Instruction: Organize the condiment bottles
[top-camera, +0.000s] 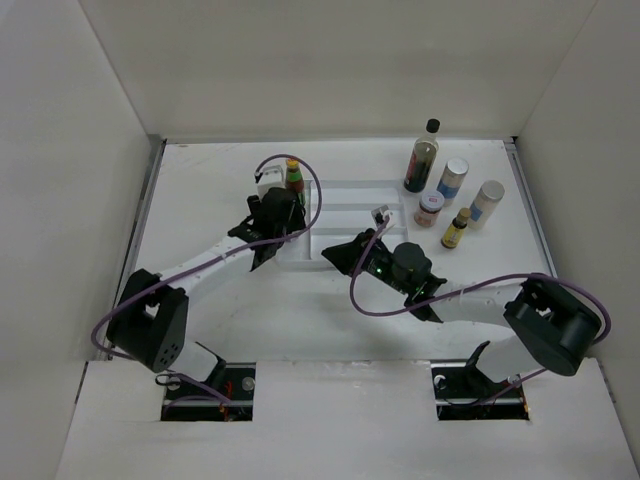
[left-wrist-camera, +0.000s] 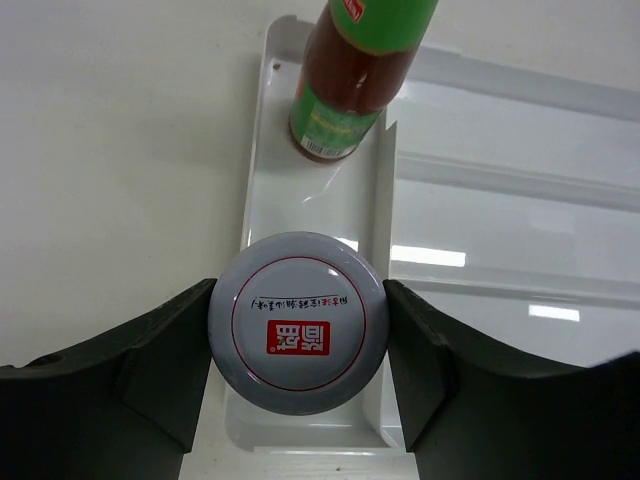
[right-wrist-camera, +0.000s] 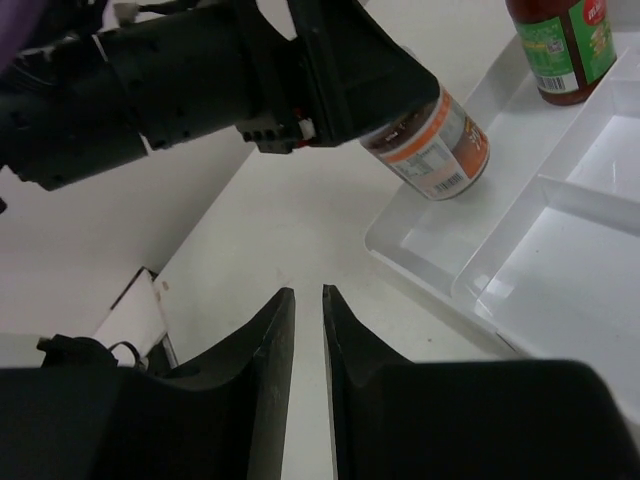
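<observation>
My left gripper (left-wrist-camera: 297, 335) is shut on a short jar (left-wrist-camera: 297, 322) with a grey lid. It holds the jar tilted, just above the left compartment of the white divided tray (left-wrist-camera: 480, 230). The right wrist view shows the jar (right-wrist-camera: 435, 145) with its orange label. A yellow-capped red sauce bottle (top-camera: 294, 178) stands at the far end of that compartment. My right gripper (top-camera: 340, 253) is nearly shut and empty over the table, in front of the tray. A tall dark bottle (top-camera: 422, 157), two pale shakers (top-camera: 453, 182) (top-camera: 487, 203), a short jar (top-camera: 430, 210) and a small yellow-capped dark bottle (top-camera: 457, 229) stand right of the tray.
The tray (top-camera: 350, 195) lies mid-table with long compartments to the right of the left one. A small white part of my right arm shows at the tray's right edge. White walls enclose the table on three sides.
</observation>
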